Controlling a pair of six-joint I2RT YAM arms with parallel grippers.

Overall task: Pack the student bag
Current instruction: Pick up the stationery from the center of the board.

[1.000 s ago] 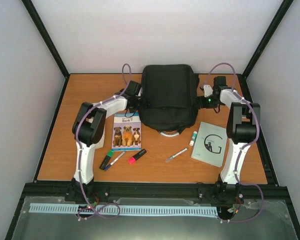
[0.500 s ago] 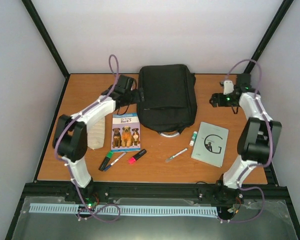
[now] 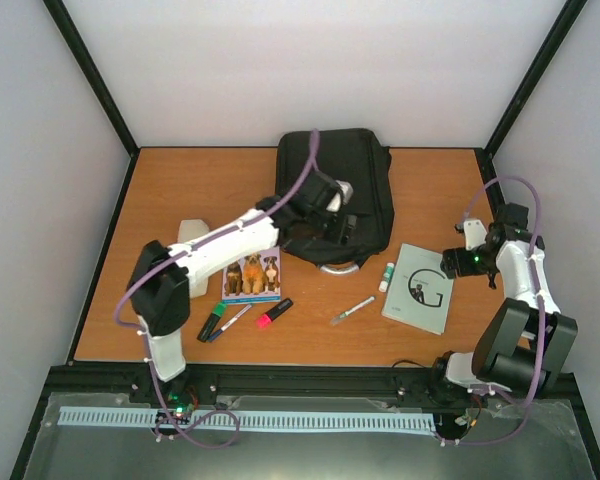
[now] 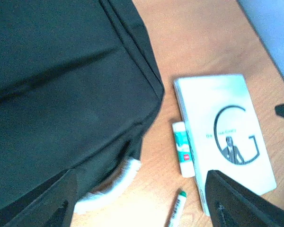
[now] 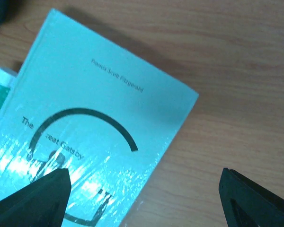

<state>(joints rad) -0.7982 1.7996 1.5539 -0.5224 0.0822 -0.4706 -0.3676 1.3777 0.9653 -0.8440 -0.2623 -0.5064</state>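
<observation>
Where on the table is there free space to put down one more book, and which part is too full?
Bare wood: far left, between the table edge and the student bag; far right, between the bag and the right edge. Crowded: the near middle, where dog book, markers, pen, glue stick and Gatsby book lie close.

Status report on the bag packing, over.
Left gripper open above large black fabric backpack. Right gripper open above pale teal paperback book. Nothing blocking either.
</observation>
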